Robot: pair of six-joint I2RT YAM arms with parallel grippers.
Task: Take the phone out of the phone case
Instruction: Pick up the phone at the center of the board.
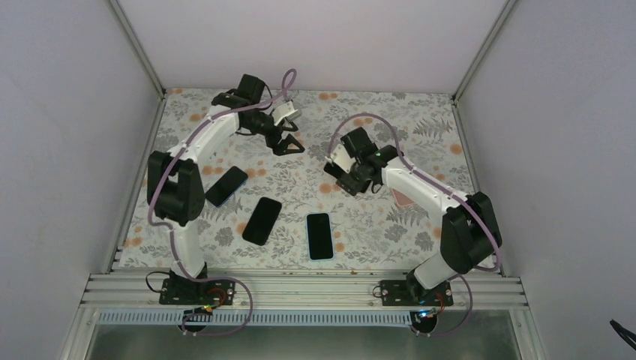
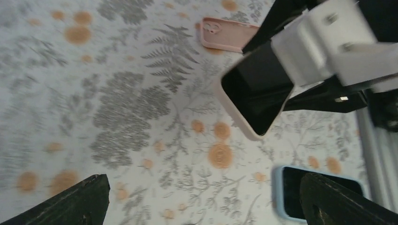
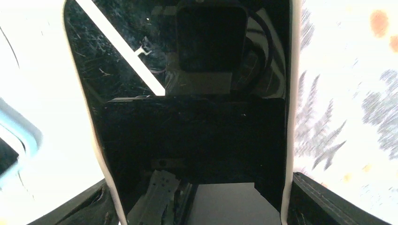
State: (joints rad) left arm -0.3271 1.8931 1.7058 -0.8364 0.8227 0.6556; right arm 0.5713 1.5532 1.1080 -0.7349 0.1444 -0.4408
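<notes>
Lying closest to the arms' bases on the floral desk point(image 1: 390, 232), a blue-cased handset point(image 1: 319, 235) is resting screen-up. A black handset point(image 1: 262, 220) is sitting just to its left, and a dark handset point(image 1: 226, 186) is lying farther left and a little deeper in. All three are apart from one another.

Deeper in on the right, a pink case point(image 2: 227, 33) is lying flat on the desk with its camera cutout showing. In the overhead view it is largely hidden under the right arm.

Beyond that, right of centre, the right gripper point(image 3: 197, 201) is clamping its jaws across the long edges of the phone case point(image 3: 289, 117). The case's pale rim is framing the phone point(image 3: 187, 136), which is sitting inside it with its black screen facing the wrist camera. The left wrist camera is showing this cased phone tilted and raised off the desk, one rounded corner pointing down.

Farthest back, left of centre, the left gripper point(image 1: 286, 144) is hovering above the desk. Its jaws are spread wide and holding nothing, and its camera is looking toward the right gripper's catch.
</notes>
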